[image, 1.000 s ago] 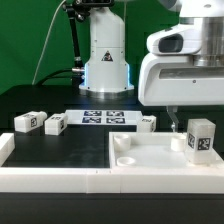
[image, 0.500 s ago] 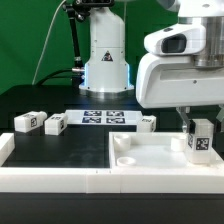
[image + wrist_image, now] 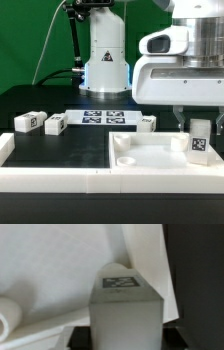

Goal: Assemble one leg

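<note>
White leg (image 3: 200, 142) upright, clamped in end effector (image 3: 199, 125), over tray (image 3: 150, 172) corner at exterior view's right; contact with tray unclear. Three loose legs (image 3: 27, 121) on black counter (image 3: 70, 150).

We see the leg (image 3: 200, 141) as a small white square-sided post, taller than it is wide, standing upright at about 3 o'clock in the exterior view. A black-and-white square tag sits on the face turned toward us, on its lower half. The gripper (image 3: 196, 124) clasps it near the top. Its foot is over the 3 o'clock end of the white tray-shaped piece (image 3: 150, 166); we cannot tell whether they touch. In the wrist view the leg (image 3: 124, 308) fills the middle, with another tag near its far end.
</note>
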Tool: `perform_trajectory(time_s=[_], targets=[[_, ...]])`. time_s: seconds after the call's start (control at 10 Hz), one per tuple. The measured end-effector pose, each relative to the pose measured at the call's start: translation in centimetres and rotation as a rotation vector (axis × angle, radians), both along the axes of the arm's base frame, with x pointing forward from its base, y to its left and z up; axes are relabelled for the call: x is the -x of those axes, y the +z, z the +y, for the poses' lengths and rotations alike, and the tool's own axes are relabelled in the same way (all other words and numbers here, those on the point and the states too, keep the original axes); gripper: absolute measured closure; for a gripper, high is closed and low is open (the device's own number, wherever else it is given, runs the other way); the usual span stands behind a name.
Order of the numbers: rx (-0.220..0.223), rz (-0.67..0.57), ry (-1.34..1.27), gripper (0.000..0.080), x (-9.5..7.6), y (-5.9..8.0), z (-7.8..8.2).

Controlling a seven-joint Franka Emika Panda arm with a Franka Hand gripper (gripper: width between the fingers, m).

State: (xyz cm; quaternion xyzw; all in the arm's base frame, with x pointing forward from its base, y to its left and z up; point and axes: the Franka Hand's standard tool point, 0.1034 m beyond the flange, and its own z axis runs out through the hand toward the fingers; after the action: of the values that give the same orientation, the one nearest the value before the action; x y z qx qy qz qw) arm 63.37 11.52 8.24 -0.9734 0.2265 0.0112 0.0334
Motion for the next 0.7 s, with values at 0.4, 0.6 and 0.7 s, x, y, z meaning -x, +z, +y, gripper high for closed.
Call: perform_trajectory(time_s=[0.4, 0.6, 0.7], targets=[[-0.024, 0.028, -0.498, 0.0508, 0.1, -0.1, -0.57], [-0.032, 0.052, -0.786, 0.0508, 0.41, -0.15, -0.42], [-0.028, 0.058, -0.858, 0.0508, 0.45, -0.13, -0.33]])
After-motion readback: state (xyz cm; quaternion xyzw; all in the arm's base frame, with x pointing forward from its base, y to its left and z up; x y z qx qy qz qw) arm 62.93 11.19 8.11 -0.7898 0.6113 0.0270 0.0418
